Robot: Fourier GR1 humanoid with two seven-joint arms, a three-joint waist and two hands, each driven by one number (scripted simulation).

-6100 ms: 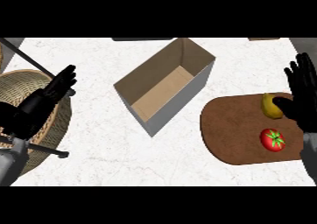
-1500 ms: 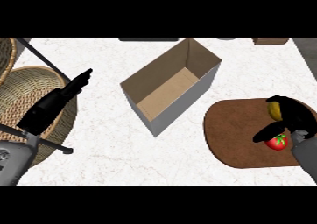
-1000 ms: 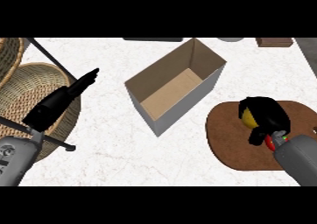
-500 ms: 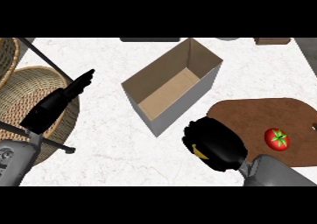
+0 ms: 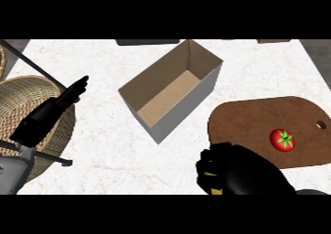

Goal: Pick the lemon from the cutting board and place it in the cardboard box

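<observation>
With its black fingers curled round the lemon (image 5: 209,179), the right hand (image 5: 241,173) sits low in the head view, off the near left corner of the cutting board (image 5: 249,123) and over bare counter (image 5: 107,151). Only a sliver of yellow shows at the left side of the fist; the rest of the fruit is hidden by the fingers. A second and a half ago this hand was on the board, closing on the lemon beside the tomato (image 5: 282,140); half a second ago it had already lifted clear and swung left, and now it has drawn further toward the lower edge. The board holds the tomato alone, so the pick looks done and the carry is under way.

The cardboard box (image 5: 169,97) lies up and to the left of the hand, open side up, its long axis running diagonally across the counter, its near corner not far from the board's left edge. The hand is not yet over the opening. By my reading, the next move is a sweep up and left, high enough to clear the grey near wall, before the fingers let go.

The left hand (image 5: 52,111) rests with straight fingers over the wicker basket (image 5: 19,91) at the left, holding nothing, much as it did a second ago.
</observation>
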